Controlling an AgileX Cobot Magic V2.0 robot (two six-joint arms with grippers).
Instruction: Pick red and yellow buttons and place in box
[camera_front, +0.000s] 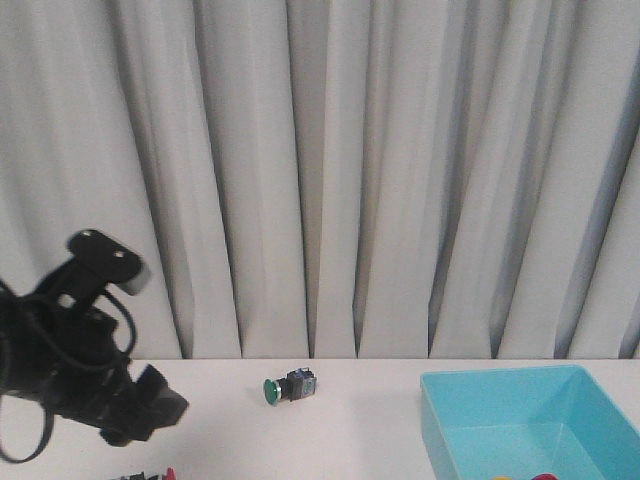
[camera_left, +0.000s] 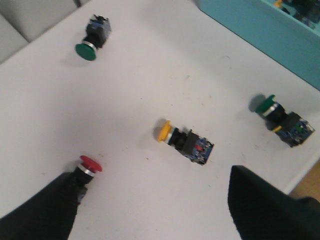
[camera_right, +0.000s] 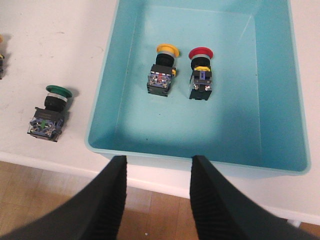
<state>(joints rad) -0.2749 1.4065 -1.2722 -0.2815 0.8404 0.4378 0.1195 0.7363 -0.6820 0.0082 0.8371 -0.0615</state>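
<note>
On the white table lie a red button (camera_left: 89, 165) and a yellow button (camera_left: 185, 142), both on their sides. My left gripper (camera_left: 157, 200) hangs open above them, the yellow one just ahead of the gap. One finger (camera_left: 45, 210) hides part of the red one's dark body. In the right wrist view the light blue box (camera_right: 280, 100) holds another yellow button (camera_right: 162, 70) and another red button (camera_right: 201, 72), side by side. My right gripper (camera_right: 157, 175) is open and empty, at the box's near wall over the table's front edge.
A green button (camera_front: 290, 386) lies far back at mid-table. A second green button (camera_right: 50, 112) sits just outside the box's left wall, near the front edge. The box (camera_front: 530, 420) fills the table's right side. Grey curtains hang behind, and wooden floor shows below the edge.
</note>
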